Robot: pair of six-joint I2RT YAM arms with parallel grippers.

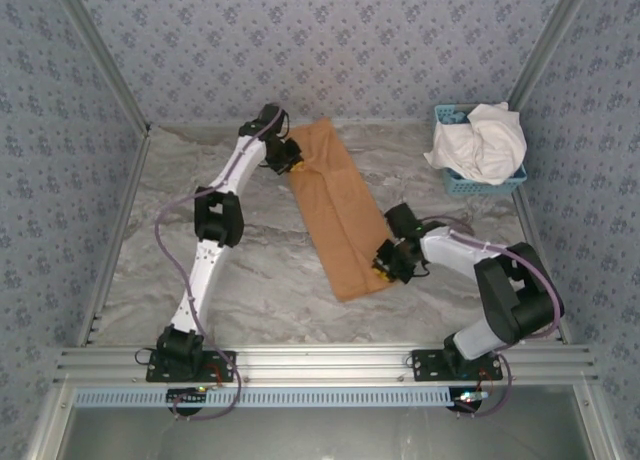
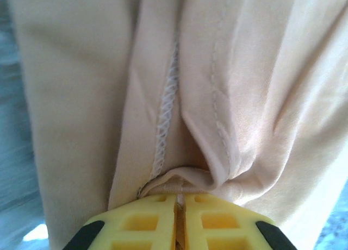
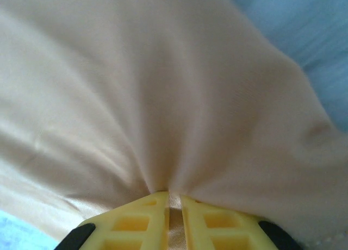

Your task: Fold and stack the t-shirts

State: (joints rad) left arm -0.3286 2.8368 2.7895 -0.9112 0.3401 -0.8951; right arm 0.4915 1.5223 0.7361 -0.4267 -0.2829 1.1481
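Note:
The tan-orange t-shirt (image 1: pixel 335 205) lies as a long folded strip running diagonally across the middle of the table, with its print hidden. My left gripper (image 1: pixel 285 165) is at the strip's far left end. In the left wrist view its yellow jaws (image 2: pixel 178 198) are pinched on a seamed hem of the shirt (image 2: pixel 244 87). My right gripper (image 1: pixel 385 265) is at the near right end, with its jaws (image 3: pixel 174 200) shut on gathered cloth (image 3: pixel 163 98). The white t-shirt (image 1: pixel 485 140) is heaped, crumpled, in the basket at the back right.
The light-blue plastic basket (image 1: pixel 490 185) stands at the back right corner. The marble-patterned table (image 1: pixel 250 270) is walled in by patterned panels on three sides. An aluminium rail (image 1: pixel 320 365) carrying both arm bases runs along the near edge.

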